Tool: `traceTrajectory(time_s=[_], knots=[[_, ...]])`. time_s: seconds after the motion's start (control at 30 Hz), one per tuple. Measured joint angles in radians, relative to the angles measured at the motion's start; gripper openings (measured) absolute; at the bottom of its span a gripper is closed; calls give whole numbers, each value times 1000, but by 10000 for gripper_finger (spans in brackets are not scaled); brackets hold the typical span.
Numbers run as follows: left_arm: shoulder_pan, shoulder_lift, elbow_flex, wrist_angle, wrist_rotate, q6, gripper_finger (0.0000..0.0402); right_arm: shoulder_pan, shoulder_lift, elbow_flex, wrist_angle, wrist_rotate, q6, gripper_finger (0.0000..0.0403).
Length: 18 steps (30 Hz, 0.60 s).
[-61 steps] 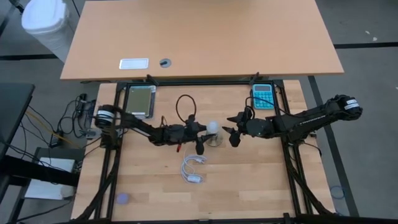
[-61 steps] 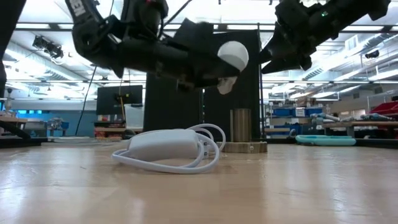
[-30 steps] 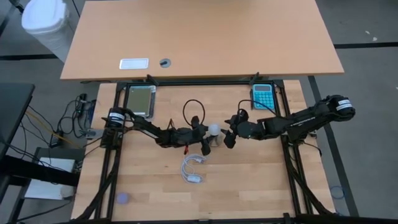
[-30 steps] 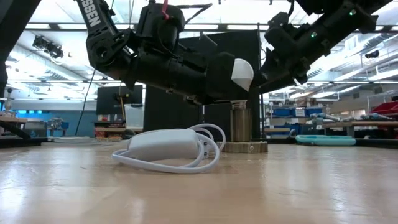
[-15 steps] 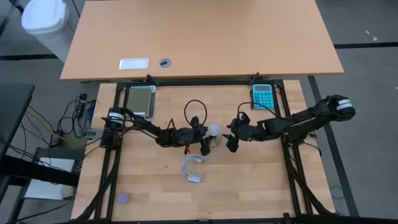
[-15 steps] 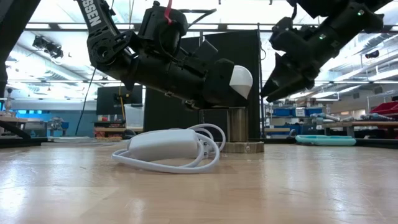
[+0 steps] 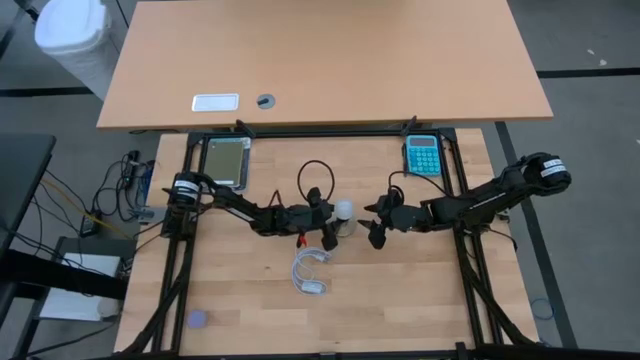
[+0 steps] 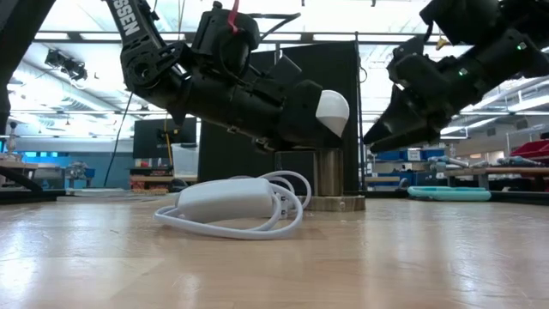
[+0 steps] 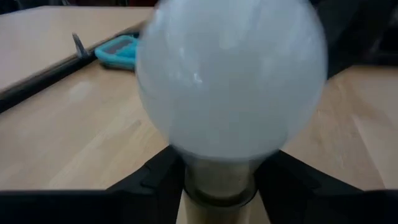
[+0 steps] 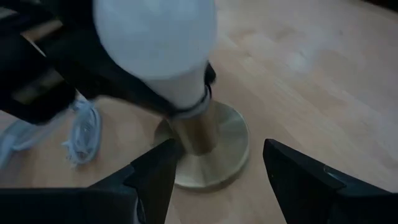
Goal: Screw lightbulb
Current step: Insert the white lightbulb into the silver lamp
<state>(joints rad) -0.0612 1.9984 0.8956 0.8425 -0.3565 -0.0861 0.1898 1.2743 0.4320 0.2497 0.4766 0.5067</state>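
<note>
Now: bulb tilted over the socket, left gripper at its neck

From above, the two arms meet near the middle of the slatted table [image 7: 400, 290]. The left gripper [image 7: 333, 218] reaches in from the left, the right gripper [image 7: 374, 222] from the right, with a small gap between them. The lightbulb [image 7: 344, 209] sits at the left gripper's tip. A coiled white cable [image 7: 310, 270] lies just in front of the pair, and bare wood spreads beyond it toward the near edge. A teal calculator [image 7: 423, 154] rests by the far right edge.

At table level, the left arm slopes down from upper left, and the lightbulb [image 8: 333, 109] tilts at its end, just above the brass socket post [image 8: 327, 176] on its round base. The right gripper [image 8: 383, 137] hangs beside the post, apart from it, fingers pointing down and left. The cable [image 8: 232, 202] lies beside the base.

Past the left wrist, the frosted white globe [image 9: 231, 78] fills the view; the dark fingers [image 9: 152, 180] flank its narrow neck, and whether they clamp it or have slackened I cannot tell.

Past the right wrist, the right gripper [image 10: 217, 165] stands parted and empty, framing the socket base [image 10: 227, 146], with the bulb [image 10: 155, 37] leaning over the post
</note>
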Motion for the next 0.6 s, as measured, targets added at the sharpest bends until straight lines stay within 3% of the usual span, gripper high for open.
traceTrajectory(time_s=[0.23,0.6], knots=[[-1,-28,-3,-39,3,14,217,-9,0,0,9,-10,-29,242],[-1,-73,0,-143,63,30,220,-27,0,0,11,-41,-38,242]])
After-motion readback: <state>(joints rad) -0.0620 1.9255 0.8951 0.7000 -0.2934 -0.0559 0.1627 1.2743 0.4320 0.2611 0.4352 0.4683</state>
